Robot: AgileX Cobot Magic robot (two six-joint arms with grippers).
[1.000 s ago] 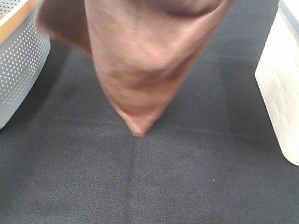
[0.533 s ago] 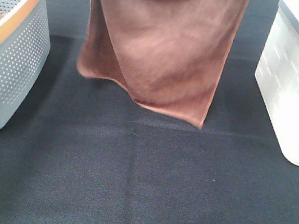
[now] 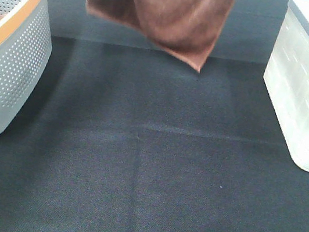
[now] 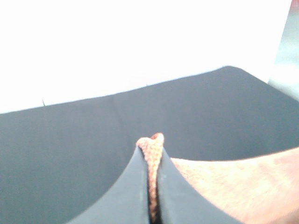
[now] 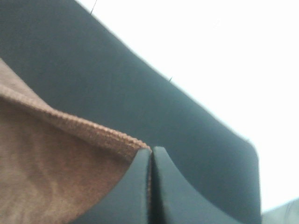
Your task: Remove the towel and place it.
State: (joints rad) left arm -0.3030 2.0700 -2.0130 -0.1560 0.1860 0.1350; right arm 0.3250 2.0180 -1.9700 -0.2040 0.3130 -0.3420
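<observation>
The reddish-brown towel [image 3: 165, 9] hangs in the air at the top middle of the exterior view, its lowest corner well above the black table. Both grippers are above that view's top edge. In the left wrist view my left gripper [image 4: 152, 154] is shut on an edge of the towel [image 4: 233, 186], a bit of cloth poking out between the fingertips. In the right wrist view my right gripper [image 5: 151, 156] is shut on another edge of the towel [image 5: 56, 172], which stretches away from it.
A grey perforated basket [image 3: 10, 63] with an orange rim stands at the left, with some brown cloth inside. A white box [image 3: 308, 93] with a grey lid stands at the right. The black cloth-covered table [image 3: 144, 179] lies between them.
The towel has risen and spread: its hanging point has lifted from mid-table height to near the top of the view. The basket and the box have not moved.
</observation>
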